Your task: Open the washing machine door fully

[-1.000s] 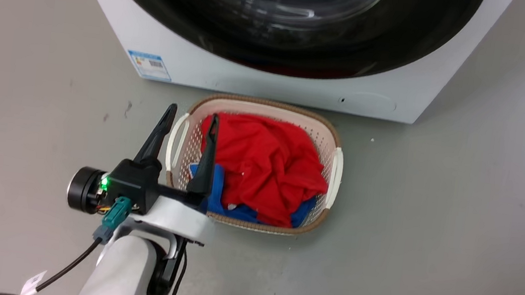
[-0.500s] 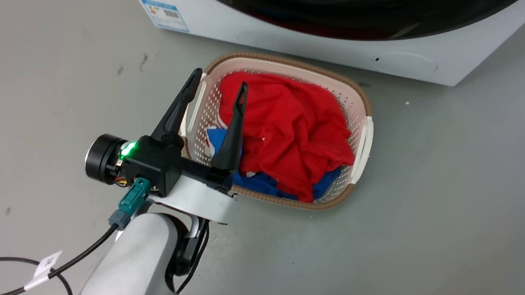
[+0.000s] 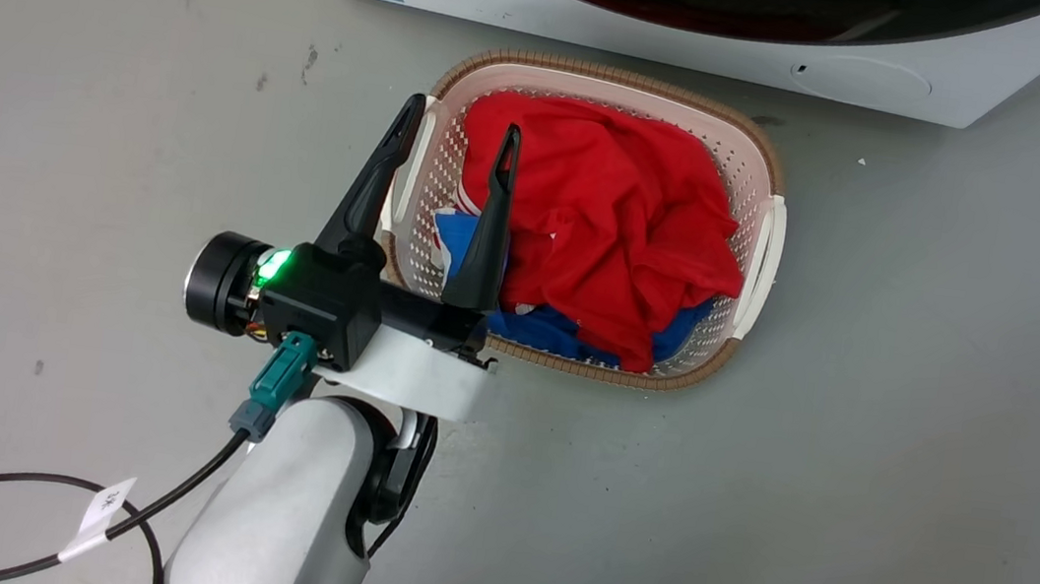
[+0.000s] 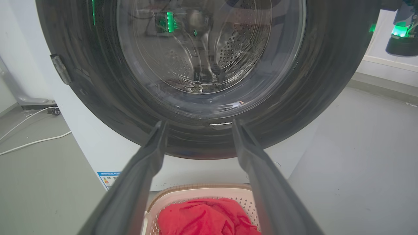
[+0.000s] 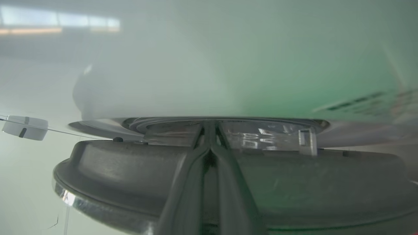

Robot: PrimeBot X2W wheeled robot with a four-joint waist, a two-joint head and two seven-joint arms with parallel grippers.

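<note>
Grey floor (image 3: 910, 429) all round, with a white washing machine (image 3: 554, 18) along the top of the head view and a laundry basket (image 3: 606, 72) of red clothes (image 3: 611, 194) just before it. Washing machine door (image 4: 94, 104) seen full-face from the left wrist: glossy black ring around the bulging glass window (image 4: 209, 55), close against the machine's front, at most a crack ajar by the look of the right wrist view, with the door's rim edge-on beneath the white panel. Left gripper (image 3: 463, 116) spread wide and empty, hovering above the basket's left rim, well short of the door. Right gripper (image 5: 210, 127) with fingers pressed together, tips pushed in at the seam between door and front, nothing visibly pinched between them. Judged as the very start of the swing: latch probably freed, door barely moved. Next, most likely: lever the edge outward with the right fingers, then sweep wide around the hinge, keeping the arc clear of the basket below and guarding against a slip off the smooth rim.
</note>
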